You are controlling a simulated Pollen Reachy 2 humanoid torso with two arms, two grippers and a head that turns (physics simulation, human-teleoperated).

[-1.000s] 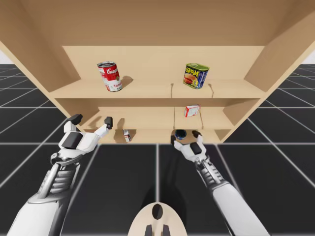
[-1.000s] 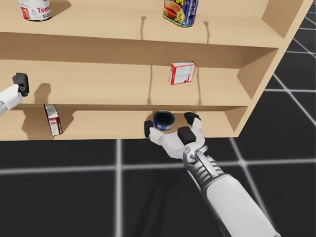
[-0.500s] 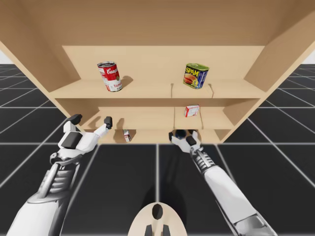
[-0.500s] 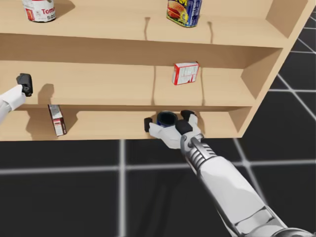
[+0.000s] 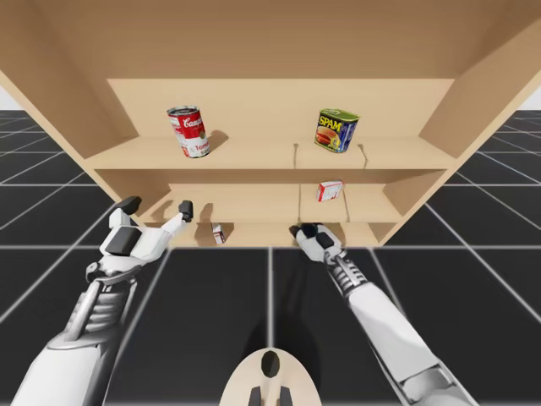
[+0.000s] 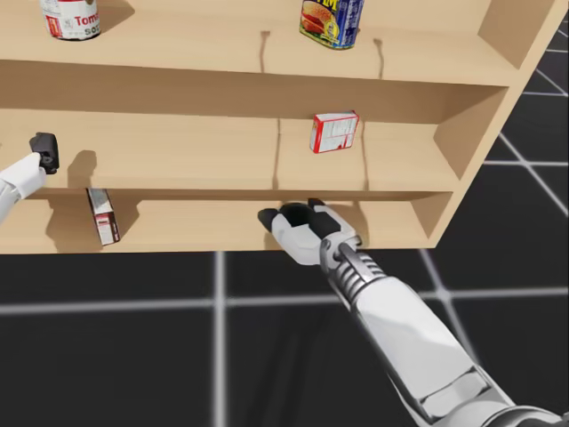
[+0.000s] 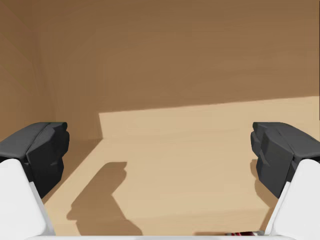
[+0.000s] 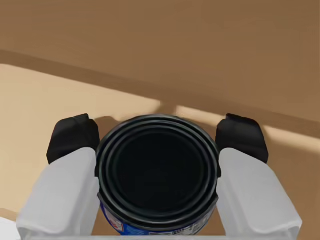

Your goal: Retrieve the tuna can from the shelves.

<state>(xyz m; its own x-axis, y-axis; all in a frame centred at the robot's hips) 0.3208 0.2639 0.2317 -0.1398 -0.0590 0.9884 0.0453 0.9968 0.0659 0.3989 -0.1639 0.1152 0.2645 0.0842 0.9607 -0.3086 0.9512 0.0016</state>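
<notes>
Right wrist view: my right gripper (image 8: 157, 136) has clamped onto the tuna can (image 8: 157, 175), both fingers (image 8: 239, 136) pressing its sides where a second ago they stood wide. The can sits on the bottom shelf (image 6: 178, 229). Farther off, my left gripper (image 7: 160, 150) stays spread and empty at the middle shelf (image 6: 178, 151).

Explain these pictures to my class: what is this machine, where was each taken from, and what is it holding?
This is a simulated robot with two arms, each ending in a two-finger gripper. One picture looks down from above, one comes from its head, two from cameras on its hands. The wooden shelves hold a red and white can and a blue and yellow tin on top, a small box in the middle, a second box below. The right gripper is shut on the tuna can on the bottom shelf. The left gripper is open and empty.
</notes>
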